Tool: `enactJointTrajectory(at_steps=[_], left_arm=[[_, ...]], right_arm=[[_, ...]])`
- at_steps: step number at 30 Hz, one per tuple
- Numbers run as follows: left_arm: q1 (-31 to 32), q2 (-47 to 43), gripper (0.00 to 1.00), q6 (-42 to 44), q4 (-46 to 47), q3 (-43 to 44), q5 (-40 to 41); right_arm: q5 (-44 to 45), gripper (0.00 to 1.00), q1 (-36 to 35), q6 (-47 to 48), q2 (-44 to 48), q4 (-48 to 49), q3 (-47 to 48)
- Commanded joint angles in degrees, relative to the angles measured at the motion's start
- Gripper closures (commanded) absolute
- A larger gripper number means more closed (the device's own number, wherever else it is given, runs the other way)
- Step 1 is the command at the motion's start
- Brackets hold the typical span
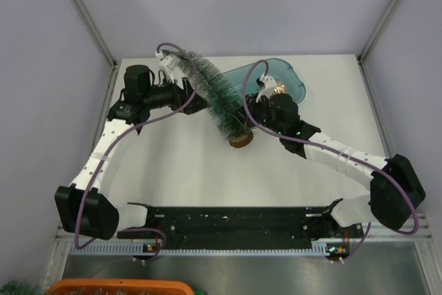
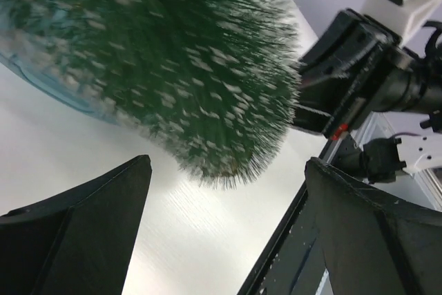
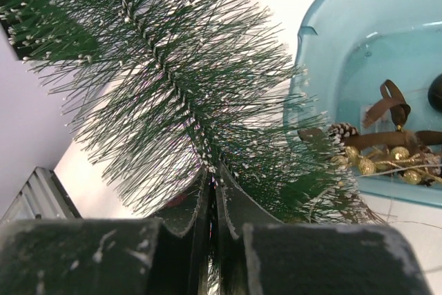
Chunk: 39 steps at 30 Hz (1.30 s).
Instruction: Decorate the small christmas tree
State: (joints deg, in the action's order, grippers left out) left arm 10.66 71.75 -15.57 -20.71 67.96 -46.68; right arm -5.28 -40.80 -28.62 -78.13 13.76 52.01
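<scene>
**Tree leans between the two arms, tray on the far side**

In the top view the left gripper [image 2: 226,165] sits in the upper left of the frame. Its fingers are spread wide and hold nothing, and they point right into the bristles. In its own camera, the bushy flank of the small christmas tree [image 1: 210,91] hangs just above the gap between them.

The tree is tilted. Its long axis runs from the tip at the upper left down to the round brown base [image 1: 240,138] near the middle of the table [image 1: 173,164]. I cannot tell whether the base rests fully on the table.

On the tree's right side, the right gripper [image 3: 213,174] is pressed together on the stem low down.

Further right lies the blue tray [image 3: 311,67], holding gold beads [image 3: 376,160], a pinecone and brown ribbon. By my judgement the right arm is the one to fetch these, as the tree stands between the left arm and the tray.
</scene>
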Motion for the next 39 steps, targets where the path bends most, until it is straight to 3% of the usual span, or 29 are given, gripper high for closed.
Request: enactJointTrajectory(at_steps=[1, 6, 9, 11, 13, 16, 18, 20, 24, 32, 35, 39], left_arm=[[-0.37, 2.43, 0.01, -6.22, 11.39, 0.50, 1.14], [-0.11, 4.89, 0.01, -6.57, 13.06, 2.00, 0.54], [1.12, 6.56, 0.16, -5.79, 13.59, 2.96, -0.78], [1.56, 7.18, 0.40, -5.35, 13.85, 3.23, -1.40], [1.56, 7.44, 0.77, -5.26, 14.20, 3.40, -1.75], [1.56, 7.10, 0.98, -4.64, 13.24, 4.01, -1.93], [1.47, 6.31, 1.00, -3.77, 11.75, 4.89, -2.10], [1.39, 5.51, 1.00, -3.59, 10.69, 5.77, -2.37], [1.39, 4.28, 1.00, -3.85, 8.32, 8.06, -2.63], [1.03, 2.26, 1.00, -5.96, 6.56, 10.96, -4.56], [1.03, 1.65, 1.00, -6.49, 6.38, 11.22, -5.00], [1.03, 0.77, 1.00, -6.84, 5.86, 11.49, -5.53]], right_arm=[[-2.54, 0.97, -1.39, -1.70, 3.07, 7.42, -0.50], [-3.86, 0.97, -3.32, -2.41, 1.67, 9.53, -1.30], [-4.04, 0.97, -5.78, -1.27, -0.09, 9.62, -0.33], [-3.95, 0.96, -6.84, -0.74, -0.62, 9.36, 0.28], [-4.12, 0.94, -7.37, -0.73, -0.89, 9.44, 0.37], [-3.43, 0.87, -7.37, -0.30, -0.71, 8.57, 0.29], [-2.99, 0.76, -7.37, 0.49, -0.71, 7.60, 0.29], [-2.63, 0.57, -7.28, 1.28, -0.19, 6.20, 0.37], [0.09, 0.37, -7.02, 2.43, 3.93, 3.65, -1.20], [3.07, 0.29, 4.31, -0.65, 16.25, 0.15, -6.13], [5.10, 0.28, 5.64, 1.72, 12.23, -5.83, -1.84], [3.70, 0.26, 6.52, 1.47, 5.46, -6.20, -0.07]])
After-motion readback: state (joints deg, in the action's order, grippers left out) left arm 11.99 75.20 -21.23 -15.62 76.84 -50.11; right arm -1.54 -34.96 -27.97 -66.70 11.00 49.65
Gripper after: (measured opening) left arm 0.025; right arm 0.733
